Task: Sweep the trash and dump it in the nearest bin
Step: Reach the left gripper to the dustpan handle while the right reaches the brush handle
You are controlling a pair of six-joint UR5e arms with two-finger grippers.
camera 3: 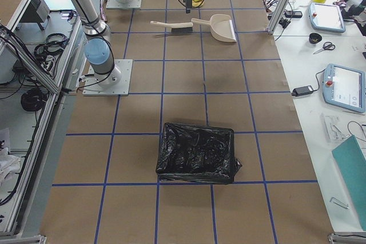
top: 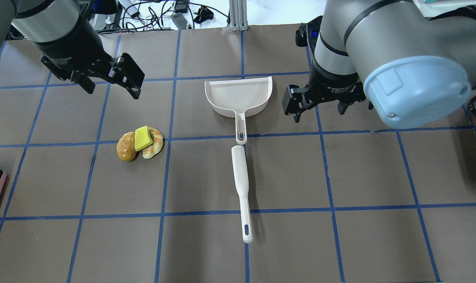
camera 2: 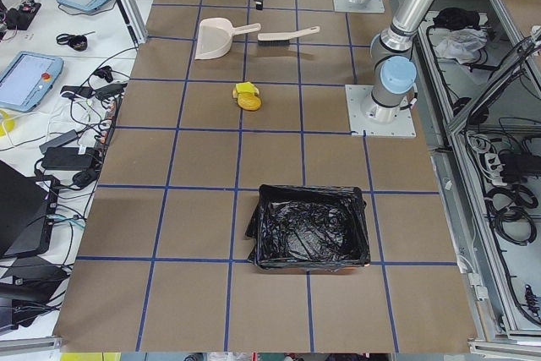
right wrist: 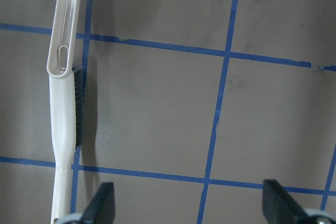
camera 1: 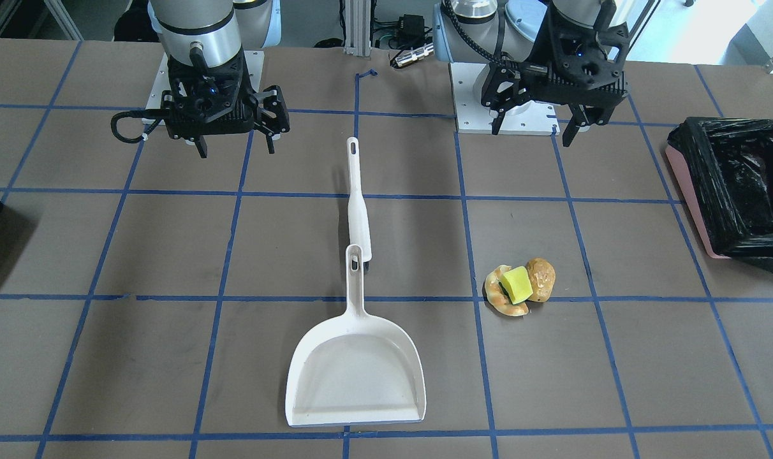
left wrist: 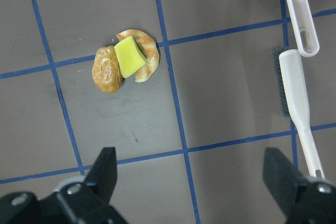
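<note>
Our left gripper (top: pixel 112 90) and right gripper (top: pixel 318 114) hang open, empty. Trash (top: pixel 141 143) sits clumped near the dustpan (top: pixel 238 94), far from the bin (camera 1: pixel 685 191); we reckon sloppy brush (top: pixel 241 184) strokes could scatter it.

Four fixed views around the table (top: pixel 340 177); two downward wrist close-ups.

Dustpan (top: pixel 238 96), far, and brush (top: pixel 241 184), near, lie end to end mid-table (top: pixel 340 177); trash (top: pixel 140 143) to their left; bin (camera 2: pixel 313 261) farther left.
</note>
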